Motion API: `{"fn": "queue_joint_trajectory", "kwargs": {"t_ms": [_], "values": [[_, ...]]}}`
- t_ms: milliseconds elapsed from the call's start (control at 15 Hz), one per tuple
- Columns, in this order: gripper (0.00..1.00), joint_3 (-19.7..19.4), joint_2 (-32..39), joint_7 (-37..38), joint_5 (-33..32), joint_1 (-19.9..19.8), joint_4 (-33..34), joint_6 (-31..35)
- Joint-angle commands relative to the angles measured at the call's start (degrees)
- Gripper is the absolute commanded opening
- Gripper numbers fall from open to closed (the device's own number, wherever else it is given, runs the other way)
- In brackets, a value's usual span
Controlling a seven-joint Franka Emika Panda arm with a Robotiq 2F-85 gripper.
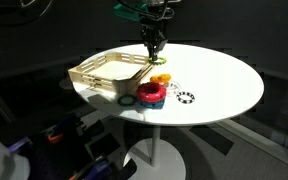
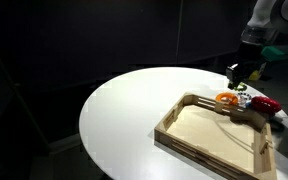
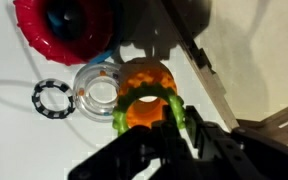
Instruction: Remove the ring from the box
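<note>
The box is a shallow tan tray with slatted sides [image 1: 106, 72], seen in both exterior views [image 2: 216, 128]; its corner shows at the right of the wrist view [image 3: 216, 78]. No ring shows inside it. My gripper [image 3: 182, 118] hangs just outside the tray's corner [image 1: 155, 58] [image 2: 239, 86]. Its fingers are closed on the rim of a green ring [image 3: 124, 108], which sits over an orange ring [image 3: 144, 80] on the white table.
A red ring with a blue centre [image 3: 59, 30] [image 1: 151, 93] [image 2: 265, 104], a clear ring [image 3: 96, 88] and a black beaded ring [image 3: 50, 97] [image 1: 186, 97] lie on the round white table [image 1: 219, 75] beside the tray. A dark object [image 1: 127, 101] sits near the table's edge.
</note>
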Motion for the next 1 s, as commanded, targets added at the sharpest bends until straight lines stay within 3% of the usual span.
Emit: {"fn": "queue_joint_trajectory", "kwargs": {"t_ms": [0, 267, 333, 400, 533, 933], "values": [[0.07, -0.9, -2.0, 1.0, -1.1, -1.4, -2.9, -0.9], [0.07, -1.9, -1.7, 0.9, -1.1, -2.5, -5.1, -0.9], [0.19, -2.1, -1.7, 0.7, -0.9, -2.7, -5.4, -1.1], [0.42, -2.2, -1.7, 0.6, -0.9, -2.9, -5.7, -1.3], [0.47, -2.4, -1.8, 0.3, -0.7, -3.0, -6.1, -1.5], [0.94, -2.5, -4.0, -1.3, 0.6, -2.8, -6.6, -2.6]]}}
